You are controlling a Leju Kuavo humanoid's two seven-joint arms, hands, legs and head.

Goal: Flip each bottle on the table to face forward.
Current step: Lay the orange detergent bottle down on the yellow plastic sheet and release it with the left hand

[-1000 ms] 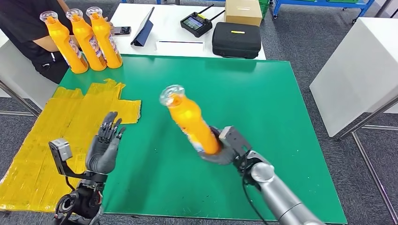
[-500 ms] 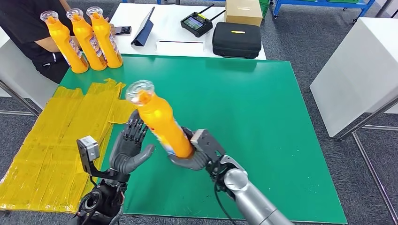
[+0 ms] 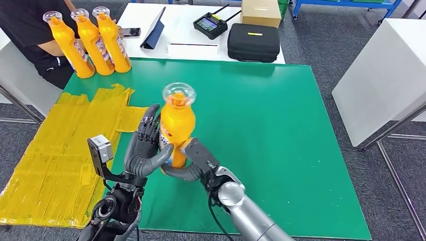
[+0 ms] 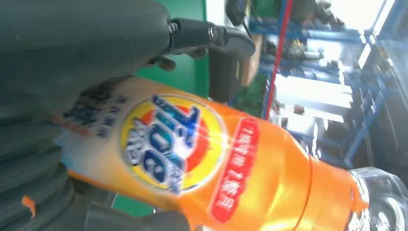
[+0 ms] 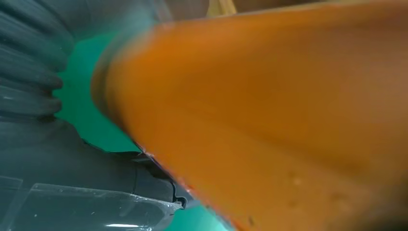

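The orange bottle (image 3: 176, 126) is up in the air over the green desk (image 3: 281, 130), near the front edge. It stands almost straight, with its clear cap (image 3: 179, 93) on top. Both robot hands are on it. The right hand (image 3: 188, 163) is wrapped around the bottom part of the bottle and holds it. The left hand (image 3: 144, 148) presses on the bottle's side, with its fingers (image 3: 149, 125) pointing up along the label and its thumb hooked around the front.

In the left wrist view, the bottle (image 4: 202, 163) shows a round blue, yellow and red label (image 4: 166, 139) facing the camera. In the right wrist view the bottle (image 5: 269, 106) is a big orange blur very close to the camera.

3 more orange bottles (image 3: 90, 42) stand in a row at the far left corner of the desk. A person in a black top (image 3: 30, 30) is right behind them. A yellow sheet (image 3: 60, 150) lies on the left side of the desk. On the white desk (image 3: 186, 30) behind sit a black case (image 3: 252, 42), a cardboard box (image 3: 260, 12) and a black controller (image 3: 210, 25).
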